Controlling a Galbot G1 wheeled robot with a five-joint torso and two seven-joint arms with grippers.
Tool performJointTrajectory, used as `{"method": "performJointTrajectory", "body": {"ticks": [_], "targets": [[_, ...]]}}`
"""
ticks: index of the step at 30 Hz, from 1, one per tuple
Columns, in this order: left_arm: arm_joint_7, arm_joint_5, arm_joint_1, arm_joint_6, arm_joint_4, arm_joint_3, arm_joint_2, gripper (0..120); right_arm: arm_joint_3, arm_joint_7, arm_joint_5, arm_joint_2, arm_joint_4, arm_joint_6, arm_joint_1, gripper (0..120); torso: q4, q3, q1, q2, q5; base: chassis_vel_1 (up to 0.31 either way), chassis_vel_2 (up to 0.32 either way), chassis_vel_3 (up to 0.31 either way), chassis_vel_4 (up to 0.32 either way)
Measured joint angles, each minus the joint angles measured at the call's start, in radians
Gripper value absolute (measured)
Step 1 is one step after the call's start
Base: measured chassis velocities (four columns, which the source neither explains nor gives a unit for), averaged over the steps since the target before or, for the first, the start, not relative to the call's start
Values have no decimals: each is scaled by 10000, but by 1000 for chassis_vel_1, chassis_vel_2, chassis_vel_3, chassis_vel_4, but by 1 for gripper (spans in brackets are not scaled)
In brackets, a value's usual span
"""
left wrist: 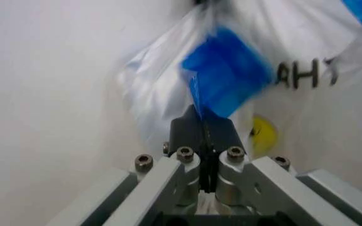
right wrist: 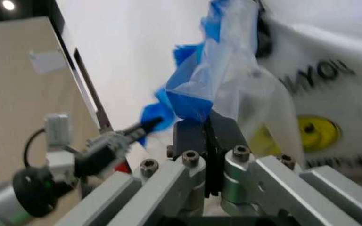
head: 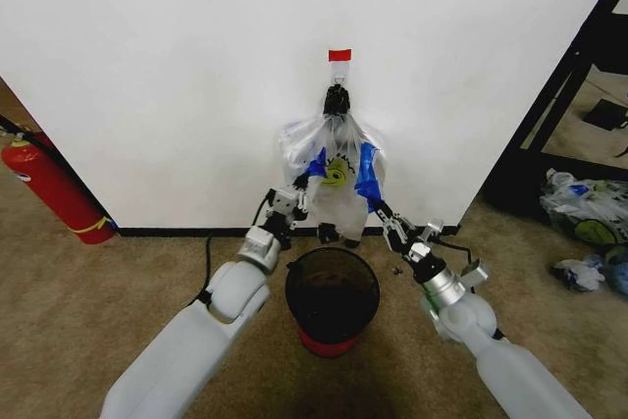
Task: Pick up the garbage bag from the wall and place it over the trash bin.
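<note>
The garbage bag [head: 340, 176], see-through with a yellow smiley face and blue patches, hangs against the white wall [head: 186, 66] below a red tape square [head: 340, 54]. My left gripper [head: 305, 192] is shut on the bag's left blue patch [left wrist: 222, 84]. My right gripper [head: 382, 211] is shut on the right blue patch [right wrist: 190, 101]. In each wrist view the fingers [left wrist: 187, 129] [right wrist: 190, 132] are pressed together with plastic pinched between them. The black mesh trash bin [head: 289, 291] with a red base stands on the carpet directly below the bag, between my two arms.
A black knot [head: 337, 100] tops the bunch of bags on the hook. A red fire extinguisher [head: 54, 188] leans at the wall on the left. A black shelf frame [head: 564, 85] and clear sacks of rubbish [head: 581, 211] are on the right. A black cable [head: 207, 254] crosses the carpet.
</note>
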Motion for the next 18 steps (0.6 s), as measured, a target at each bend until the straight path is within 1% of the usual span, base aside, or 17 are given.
{"method": "performJointTrajectory", "body": {"ticks": [1, 3, 4, 6, 9, 14, 18], "targets": [[-28, 0, 426, -64, -155, -181, 23, 0, 28, -169, -96, -2, -108, 69, -157, 0, 8, -1, -1, 0, 5, 0, 0, 0, 0], [-42, 0, 630, -94, -219, -247, 22, 0, 55, -264, -151, 5, -167, 104, -264, 0, 11, -1, -1, 0, 4, 0, 0, 0, 0], [-62, -1, 1079, -154, -362, -351, 5, 0, 138, -500, -272, 43, -280, 197, -537, 0, 7, 0, 0, 0, 1, 0, 0, 0, 0], [-59, 7, 1581, -242, -595, -447, -25, 0, 270, -756, -381, 97, -304, 288, -898, 0, 3, -1, -1, 0, 2, 0, 0, 0, 0], [-30, 113, 2126, -334, -931, -541, -59, 0, 466, -961, -490, 127, -99, 394, -1481, 0, 2, -1, -1, 0, 3, 0, 0, 0, 0], [5, 251, 2623, -353, -1360, -672, -51, 0, 805, -1138, -627, 114, 259, 468, -2068, 0, 3, -1, -1, 1, 2, 0, 0, 0, 0], [14, 365, 2914, -475, -1537, -822, 12, 0, 962, -1221, -782, 122, 341, 610, -2298, 0, 2, 0, -1, 0, 3, 0, 0, 0, 0]]}}
